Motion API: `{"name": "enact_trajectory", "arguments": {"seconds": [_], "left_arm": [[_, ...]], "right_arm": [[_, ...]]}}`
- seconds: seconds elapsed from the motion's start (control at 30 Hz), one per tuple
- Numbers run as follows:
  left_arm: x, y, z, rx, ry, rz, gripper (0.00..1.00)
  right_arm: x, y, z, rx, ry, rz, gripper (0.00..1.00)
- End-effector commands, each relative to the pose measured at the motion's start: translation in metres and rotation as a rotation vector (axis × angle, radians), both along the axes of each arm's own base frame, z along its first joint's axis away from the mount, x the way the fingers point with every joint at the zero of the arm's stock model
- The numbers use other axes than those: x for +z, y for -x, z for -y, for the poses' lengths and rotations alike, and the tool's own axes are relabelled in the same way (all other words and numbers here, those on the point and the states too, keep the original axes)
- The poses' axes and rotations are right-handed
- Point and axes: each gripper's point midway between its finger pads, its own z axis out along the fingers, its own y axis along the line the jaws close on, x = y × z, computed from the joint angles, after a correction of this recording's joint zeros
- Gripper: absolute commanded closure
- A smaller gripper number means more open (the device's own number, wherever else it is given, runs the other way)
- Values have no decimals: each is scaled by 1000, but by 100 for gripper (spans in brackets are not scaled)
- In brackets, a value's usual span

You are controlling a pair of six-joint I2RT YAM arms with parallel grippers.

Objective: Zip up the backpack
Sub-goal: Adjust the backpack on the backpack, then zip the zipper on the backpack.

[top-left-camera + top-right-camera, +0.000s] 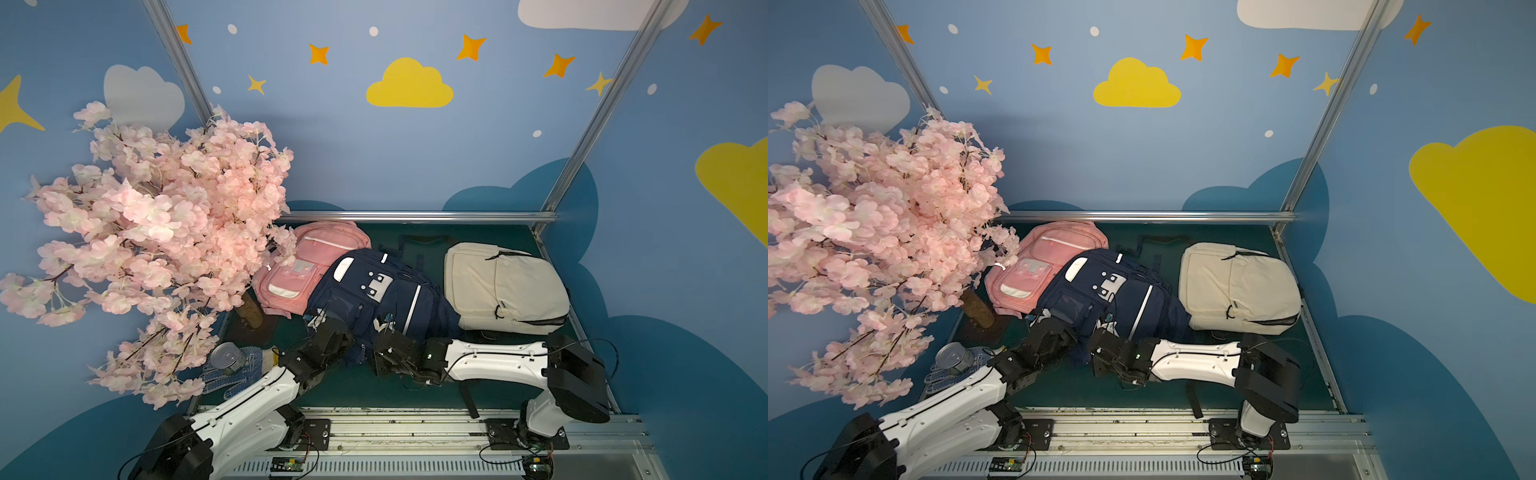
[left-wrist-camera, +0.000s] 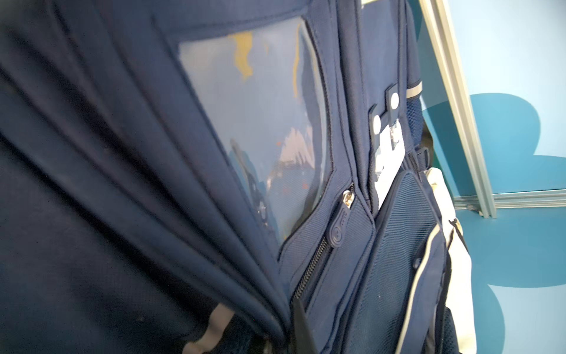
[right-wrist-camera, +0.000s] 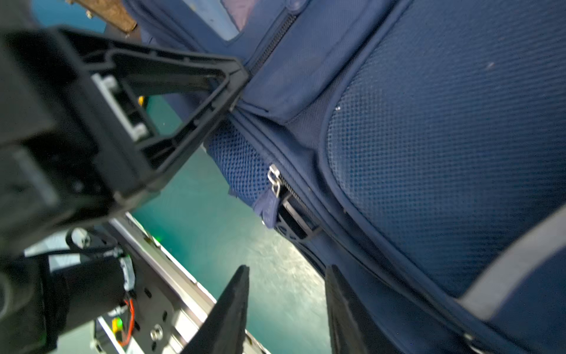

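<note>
Backpack [image 1: 374,291], navy, lies on the surface [image 1: 353,390] between a pink bag [image 1: 316,253] and a cream bag [image 1: 507,286]. Left gripper [image 3: 239,82] pinches its edge fabric tight. Right gripper [image 3: 286,269] stands spread and empty near the zipper pull [image 3: 269,208].

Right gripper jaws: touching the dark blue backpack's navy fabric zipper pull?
Apart. Right wrist view: the right gripper, jaws open, sits short of the navy fabric zipper pull on the dark blue fabric backpack, green tabletop visible between.

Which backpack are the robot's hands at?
The dark blue backpack, in the middle: the left gripper and right gripper are at its near edge, not at the pink backpack or cream backpack.
</note>
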Motion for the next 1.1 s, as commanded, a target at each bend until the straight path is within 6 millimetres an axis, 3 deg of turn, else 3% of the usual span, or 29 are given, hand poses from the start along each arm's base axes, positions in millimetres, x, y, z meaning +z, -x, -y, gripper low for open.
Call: {"name": "enact_trajectory", "arguments": {"seconds": [0.0, 0.13, 0.5, 0.67, 0.83, 1.07], "left_arm": [[18, -3, 14, -44, 71, 55, 94], [18, -2, 15, -43, 89, 54, 94], [16, 2, 21, -50, 144, 43, 97], [16, 2, 18, -35, 136, 44, 97], [29, -5, 16, -33, 95, 74, 97], [59, -30, 2, -10, 12, 150, 97]], "right_arm": [[6, -5, -17, -71, -73, -30, 61], [4, -7, -30, -53, -101, -23, 65], [-21, -32, -37, -90, -90, 2, 71], [-27, -38, -33, -93, -61, 21, 83], [-15, -32, -24, -69, 0, 50, 99], [-3, -24, 15, -77, 101, 62, 100]]}}
